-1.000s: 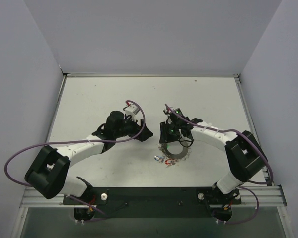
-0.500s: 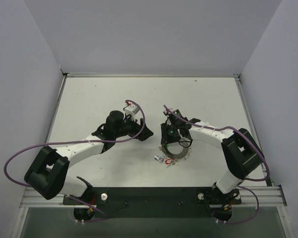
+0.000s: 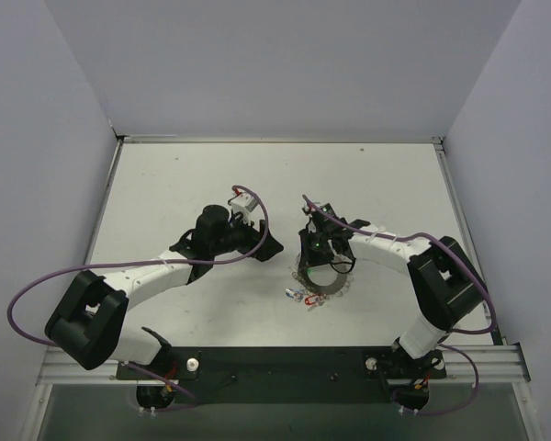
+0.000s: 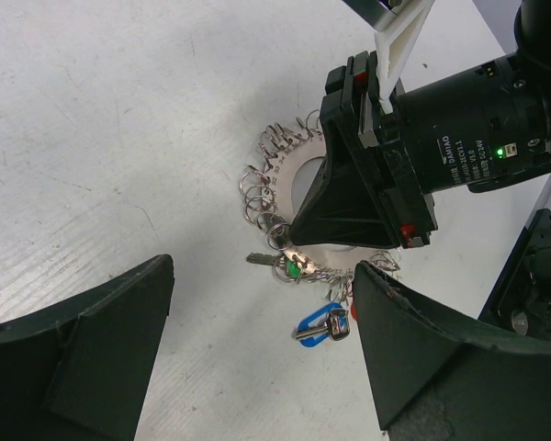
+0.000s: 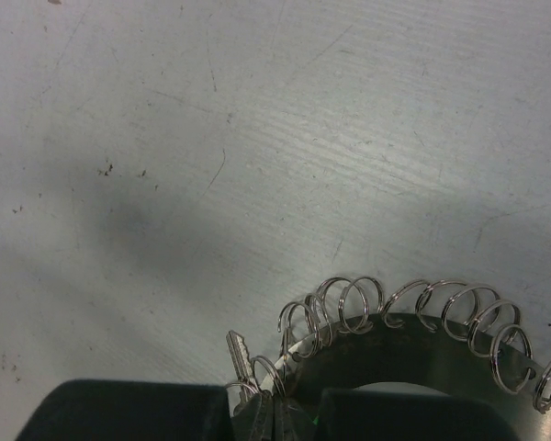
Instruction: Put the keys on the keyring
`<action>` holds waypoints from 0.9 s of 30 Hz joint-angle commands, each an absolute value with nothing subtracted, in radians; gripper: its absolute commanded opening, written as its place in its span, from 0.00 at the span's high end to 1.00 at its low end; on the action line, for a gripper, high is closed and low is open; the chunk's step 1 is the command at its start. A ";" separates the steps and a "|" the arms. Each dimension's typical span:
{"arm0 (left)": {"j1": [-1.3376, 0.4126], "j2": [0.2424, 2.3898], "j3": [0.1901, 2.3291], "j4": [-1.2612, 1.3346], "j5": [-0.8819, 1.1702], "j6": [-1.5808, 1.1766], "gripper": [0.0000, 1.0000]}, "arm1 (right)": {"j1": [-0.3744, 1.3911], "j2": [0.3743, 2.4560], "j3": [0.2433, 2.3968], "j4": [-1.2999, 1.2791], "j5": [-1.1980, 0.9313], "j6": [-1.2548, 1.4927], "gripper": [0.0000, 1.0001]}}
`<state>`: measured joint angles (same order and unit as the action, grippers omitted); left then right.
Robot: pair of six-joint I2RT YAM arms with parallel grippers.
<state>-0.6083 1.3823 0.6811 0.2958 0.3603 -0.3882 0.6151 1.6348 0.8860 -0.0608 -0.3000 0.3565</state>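
Right gripper (image 4: 298, 243) closed over keyring (image 4: 289, 170) rim, partly hiding keys (image 4: 318, 325), left gripper (image 4: 262, 344) wide apart, empty

The left arm (image 3: 147, 276) and right arm (image 3: 386, 243) pair white shells with black joints. A purple cable (image 3: 11, 317) loops along each. The left fingers (image 4: 92, 358) are matte black wedges. The right wrist's black gripper (image 4: 468, 115) bears white lettering and a green light (image 4: 500, 152).

R fingers (image 4: 344, 207) closed on keyring (image 4: 301, 173) rim — bare table (image 4: 119, 138) round it (keys (image 4: 317, 326) at near rim).
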 commanded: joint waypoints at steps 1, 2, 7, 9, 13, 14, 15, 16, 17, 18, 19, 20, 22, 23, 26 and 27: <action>-0.612 1.358 0.707 0.324 0.354 -0.368 0.12 | 0.611 1.632 0.887 -0.058 -0.327 0.359 1.00; -0.612 1.353 0.707 0.322 0.350 -0.367 0.12 | 0.611 1.628 0.887 -0.058 -0.327 0.359 1.00; -0.612 1.321 0.707 0.299 0.324 -0.356 0.12 | 0.606 1.554 0.885 -0.058 -0.321 0.338 1.00; -0.612 1.304 0.695 0.311 0.319 -0.356 0.12 | 0.606 1.510 0.881 -0.057 -0.307 0.327 1.00; -0.612 1.256 0.681 0.328 0.319 -0.353 0.12 | 0.606 1.434 0.876 -0.045 -0.295 0.298 1.00; -0.612 1.250 0.680 0.334 0.322 -0.353 0.12 | 0.606 1.418 0.874 -0.040 -0.299 0.290 1.00; -0.612 1.243 0.675 0.340 0.330 -0.353 0.12 | 0.606 1.390 0.871 -0.034 -0.307 0.287 1.00; -0.612 1.232 0.672 0.350 0.342 -0.354 0.12 | 0.606 1.376 0.864 -0.020 -0.311 0.284 1.00; -0.612 1.227 0.666 0.363 0.347 -0.356 0.12 | 0.604 1.364 0.864 -0.020 -0.314 0.278 1.00; -0.612 1.223 0.660 0.370 0.351 -0.357 0.12 | 0.604 1.352 0.862 -0.020 -0.293 0.281 1.00; -0.612 1.213 0.655 0.374 0.353 -0.359 0.12 | 0.603 1.350 0.865 -0.031 -0.282 0.284 1.00; -0.612 1.210 0.650 0.382 0.354 -0.359 0.12 | 0.601 1.351 0.865 -0.040 -0.278 0.287 1.00; -0.612 1.207 0.652 0.380 0.353 -0.357 0.12 | 0.591 1.376 0.874 -0.066 -0.288 0.290 0.96; -0.612 1.207 0.652 0.371 0.350 -0.356 0.12 | 0.589 1.388 0.877 -0.074 -0.302 0.285 0.73; -0.612 1.209 0.652 0.362 0.347 -0.353 0.12 | 0.588 1.437 0.876 -0.086 -0.296 0.302 0.56; -0.612 1.209 0.649 0.362 0.347 -0.353 0.12 | 0.588 1.462 0.876 -0.089 -0.292 0.313 0.56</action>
